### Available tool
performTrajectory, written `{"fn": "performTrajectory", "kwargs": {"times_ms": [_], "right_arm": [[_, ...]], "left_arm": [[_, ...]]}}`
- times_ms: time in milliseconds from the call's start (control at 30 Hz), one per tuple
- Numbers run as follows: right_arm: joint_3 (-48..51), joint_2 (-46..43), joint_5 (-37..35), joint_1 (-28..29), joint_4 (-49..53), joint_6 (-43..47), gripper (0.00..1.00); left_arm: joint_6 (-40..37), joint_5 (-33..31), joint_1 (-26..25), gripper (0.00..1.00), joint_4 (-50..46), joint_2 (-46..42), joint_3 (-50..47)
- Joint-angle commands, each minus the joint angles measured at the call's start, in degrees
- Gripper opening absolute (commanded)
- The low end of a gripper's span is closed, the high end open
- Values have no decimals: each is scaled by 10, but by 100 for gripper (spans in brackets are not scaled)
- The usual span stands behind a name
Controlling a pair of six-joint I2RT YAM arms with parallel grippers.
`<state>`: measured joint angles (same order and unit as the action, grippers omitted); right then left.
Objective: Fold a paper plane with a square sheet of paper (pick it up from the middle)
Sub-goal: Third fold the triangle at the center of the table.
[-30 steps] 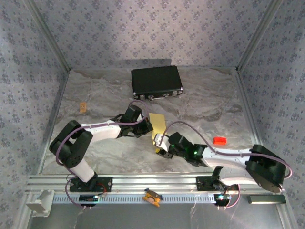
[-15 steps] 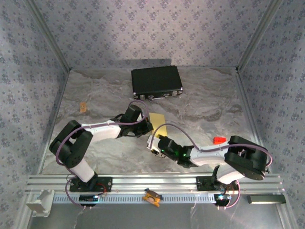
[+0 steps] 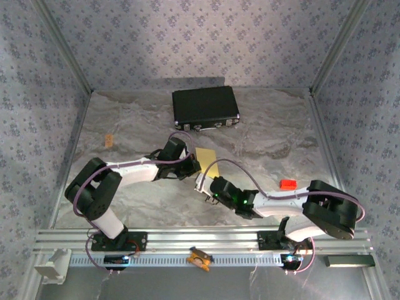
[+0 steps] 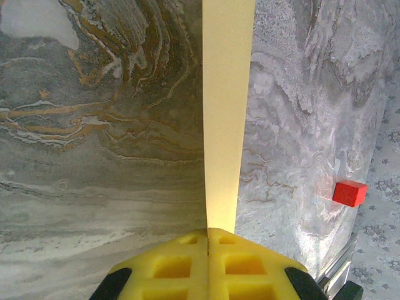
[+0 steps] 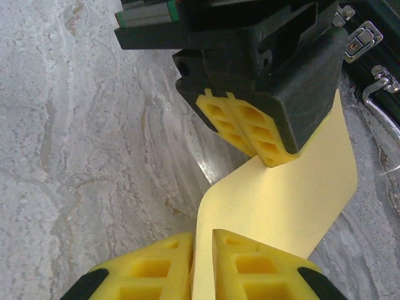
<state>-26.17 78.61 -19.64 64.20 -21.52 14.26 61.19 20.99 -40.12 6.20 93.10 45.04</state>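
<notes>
The yellow sheet of paper (image 3: 208, 164) hangs in the air just above the middle of the table (image 3: 269, 137), between the two arms. The left gripper (image 4: 207, 234) is clamped tight on one end, its pads meeting with the paper between them. The right gripper (image 5: 201, 247) has its fingers drawn in around the other end with only a sliver of gap, so I judge that it is still closing on the sheet. The paper looks very light and limp: in the right wrist view it bows in a soft curve between the two grippers, so it will sag, twist or crease at the least pull, and it could tear if the arms draw apart. It probably handles best held close to the edge with flat pads and the span kept short and slack — a hold near the middle would leave both ends free to flop. The overhead view gives the layout, with the black case (image 3: 205, 107) well behind the paper and a small red block (image 3: 287, 184) off to the right. The left wrist view looks along the paper, so it reads as a narrow band, while the right wrist view shows its width and bend and the left gripper's (image 5: 262, 153) bite on it.
</notes>
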Motion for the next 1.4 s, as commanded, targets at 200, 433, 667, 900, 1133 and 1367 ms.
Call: {"fn": "performTrajectory", "kwargs": {"times_ms": [200, 433, 667, 900, 1133, 1367], "right_arm": [[2, -16, 18, -12, 23, -27, 3], [-8, -37, 94, -44, 63, -67, 0], [-51, -39, 295, -128, 157, -190, 0], [-102, 14, 424, -172, 196, -255, 0], [-139, 62, 491, -182, 201, -285, 0], [-138, 87, 506, -193, 188, -294, 0]], "left_arm": [[3, -3, 3, 4, -1, 4, 3], [-17, -28, 4, 24, -43, -10, 10], [-65, -89, 13, 55, -146, -52, 33], [-93, -96, 25, 56, -160, -67, 56], [-134, -55, 39, 46, -165, -22, 113], [-149, 11, 45, 25, -143, 74, 162]]}}
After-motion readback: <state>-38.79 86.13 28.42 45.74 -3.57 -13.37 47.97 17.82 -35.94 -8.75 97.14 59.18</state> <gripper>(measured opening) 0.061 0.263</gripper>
